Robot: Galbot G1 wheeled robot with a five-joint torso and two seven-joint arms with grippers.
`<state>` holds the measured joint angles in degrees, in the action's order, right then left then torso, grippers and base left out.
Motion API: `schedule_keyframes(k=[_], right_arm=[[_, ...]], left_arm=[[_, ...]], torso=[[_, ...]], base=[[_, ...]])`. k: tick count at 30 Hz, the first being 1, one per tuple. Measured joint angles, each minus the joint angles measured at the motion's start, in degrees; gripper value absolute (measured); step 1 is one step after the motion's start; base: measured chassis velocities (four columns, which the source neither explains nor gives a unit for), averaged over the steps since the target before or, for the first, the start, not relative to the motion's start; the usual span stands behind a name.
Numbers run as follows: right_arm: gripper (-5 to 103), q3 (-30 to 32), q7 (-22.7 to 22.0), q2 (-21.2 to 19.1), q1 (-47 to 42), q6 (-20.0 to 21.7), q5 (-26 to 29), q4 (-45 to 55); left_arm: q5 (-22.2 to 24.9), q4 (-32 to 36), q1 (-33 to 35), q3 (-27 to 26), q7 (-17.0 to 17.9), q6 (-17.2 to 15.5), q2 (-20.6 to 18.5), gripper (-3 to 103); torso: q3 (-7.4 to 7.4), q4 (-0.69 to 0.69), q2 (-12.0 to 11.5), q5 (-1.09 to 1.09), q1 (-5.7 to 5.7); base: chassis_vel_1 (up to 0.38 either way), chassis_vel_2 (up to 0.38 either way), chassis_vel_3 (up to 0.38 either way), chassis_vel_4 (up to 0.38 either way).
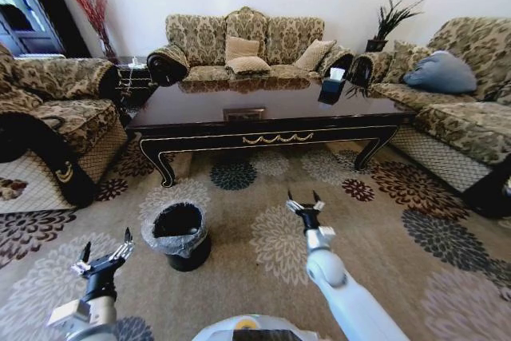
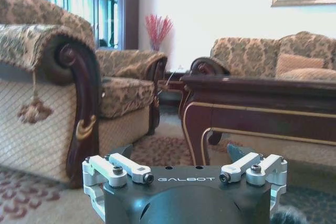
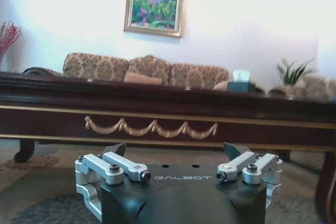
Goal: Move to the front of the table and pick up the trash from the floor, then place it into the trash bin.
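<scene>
Facing the coffee table (image 1: 271, 135), with the bag-lined trash bin (image 1: 179, 233) at your 11 o'clock on the carpet, both the left gripper (image 1: 104, 258) and right gripper (image 1: 305, 201) open-fingered and empty; no trash discernible, so expect light, crushable scraps, pinched mid-body.

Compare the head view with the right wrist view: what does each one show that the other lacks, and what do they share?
Head view alone: the trash bin on the carpet near the table's left front leg, the left gripper open and low beside it, and the armchairs on both sides.

Right wrist view alone: the whole framed painting on the wall.

Shared: the table with its gold swag trim, the sofa behind it, the tissue box, the potted plant, and the right gripper, open.
</scene>
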<state>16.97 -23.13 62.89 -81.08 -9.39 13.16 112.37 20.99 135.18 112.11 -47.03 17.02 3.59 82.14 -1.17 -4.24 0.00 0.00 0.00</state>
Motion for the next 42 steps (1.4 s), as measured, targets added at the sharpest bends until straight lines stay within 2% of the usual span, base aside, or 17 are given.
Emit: schedule_keyframes(k=[2,5,7,11,14,16,24,29,42], right_arm=[[100,2.0,0.4,-0.1,-2.3,0.7,0.0,3.6],[100,7.8,6.8,-0.3,-5.0,0.5,1.1,7.3],[100,10.0,8.1,-0.8,-5.8,0.3,1.0,7.9],[100,14.6,8.8,-2.6,-8.6,-0.2,0.8,8.7],[100,17.7,9.1,-3.1,-10.5,-3.4,1.4,7.9],[100,18.6,9.6,-3.1,-11.0,-4.0,2.6,7.4],[100,19.4,11.6,-2.5,-12.2,-6.4,6.9,6.5],[100,19.9,12.1,-2.3,-13.0,-6.7,7.1,6.5],[100,19.8,12.1,-2.2,-12.9,-6.6,7.1,6.5]], left_arm=[[0.4,1.1,0.0,0.2,0.2,-0.5,-0.9,100],[1.5,2.3,-0.4,0.6,0.2,-1.2,-2.4,100],[1.3,2.3,-0.9,0.7,0.2,-1.3,-3.0,100],[0.7,2.1,-2.3,1.3,0.2,-1.7,-3.9,100],[-1.2,1.0,-4.2,2.6,0.2,-1.8,-3.8,100],[-2.7,0.2,-5.4,3.4,0.2,-1.6,-3.7,100],[-3.5,-1.1,-7.8,5.9,0.0,-1.9,-3.6,100],[-2.7,-1.6,-7.8,6.9,-1.5,-1.2,-3.5,100],[-2.6,-1.6,-7.7,6.9,-1.5,-1.1,-3.4,100]], torso=[[0.0,0.02,0.0,0.01,0.0],[0.0,0.02,0.0,0.0,0.0],[0.0,0.02,0.0,0.0,0.0],[-0.01,0.01,0.0,0.0,0.0],[0.0,0.02,0.0,0.0,0.0],[-0.01,0.01,0.0,0.0,0.0],[-0.01,0.02,0.0,0.0,0.0],[-0.01,0.02,0.0,0.0,0.0],[-0.01,0.02,0.0,-0.01,0.0]], base=[[0.0,0.0,0.0,0.0],[0.0,0.0,0.0,0.0],[0.0,0.0,0.0,0.0],[0.0,0.0,0.0,0.0],[0.0,0.0,0.0,0.0],[0.0,0.0,0.0,0.0],[0.0,0.0,0.0,0.0],[0.0,0.0,0.0,0.0],[0.0,0.0,0.0,0.0]])
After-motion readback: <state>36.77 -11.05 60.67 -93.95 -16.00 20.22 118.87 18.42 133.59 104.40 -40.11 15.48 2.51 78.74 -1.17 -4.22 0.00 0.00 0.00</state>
